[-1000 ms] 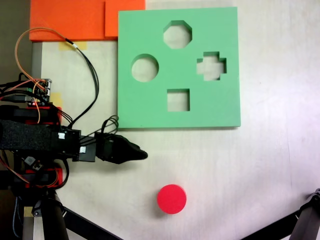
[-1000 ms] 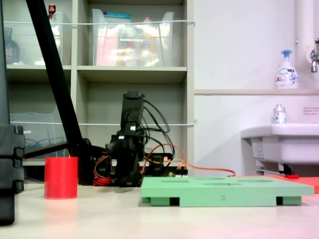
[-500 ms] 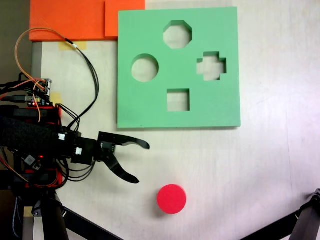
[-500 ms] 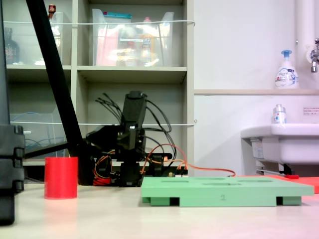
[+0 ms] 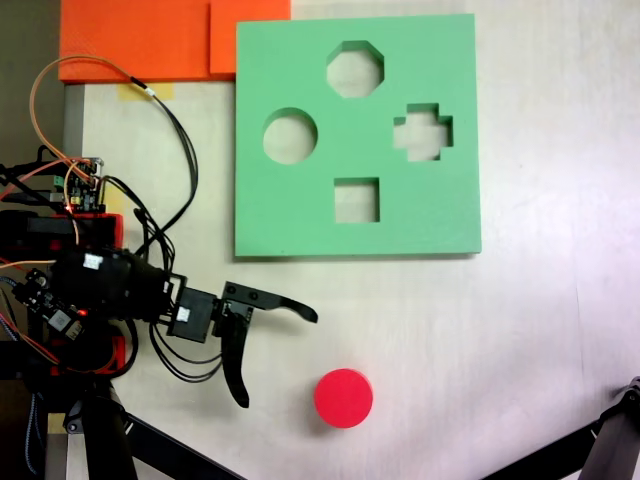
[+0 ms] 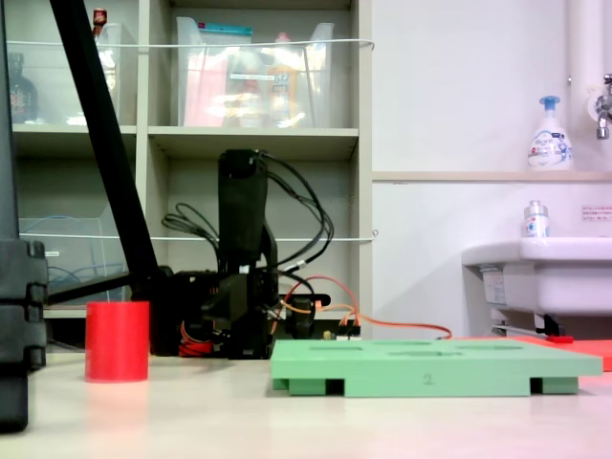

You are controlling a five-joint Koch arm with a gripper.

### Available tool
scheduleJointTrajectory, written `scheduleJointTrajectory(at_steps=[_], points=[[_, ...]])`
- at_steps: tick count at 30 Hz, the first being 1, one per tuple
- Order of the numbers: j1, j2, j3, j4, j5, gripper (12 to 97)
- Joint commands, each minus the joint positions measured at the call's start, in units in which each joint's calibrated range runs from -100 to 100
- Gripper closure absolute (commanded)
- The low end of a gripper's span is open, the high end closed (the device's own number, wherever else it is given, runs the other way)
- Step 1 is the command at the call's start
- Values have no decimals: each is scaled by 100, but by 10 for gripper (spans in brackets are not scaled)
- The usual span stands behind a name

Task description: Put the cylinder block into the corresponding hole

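- The cylinder block (image 5: pixel 343 398) stands on the table (image 5: pixel 540 330), to the right of and a little below the gripper (image 5: pixel 278 361) in the top-down fixed view, apart from both fingertips.
- The jaws are spread wide and hold nothing; one finger (image 5: pixel 283 306) points right, the other points down.
- The arm (image 5: pixel 110 285) reaches from the left edge, low over the table.
- One red block, one green board (image 5: pixel 300 225) with four cut-outs; the corresponding hole (image 5: pixel 290 136) is empty.
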Motion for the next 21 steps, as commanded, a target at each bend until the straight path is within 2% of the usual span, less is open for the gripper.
scheduleJointTrajectory(at_steps=[1,13,21], points=[[-44,458,378,636,34,167],[-278,3251,2451,636,132,168],[-430,4411,3568,636,244,170]])
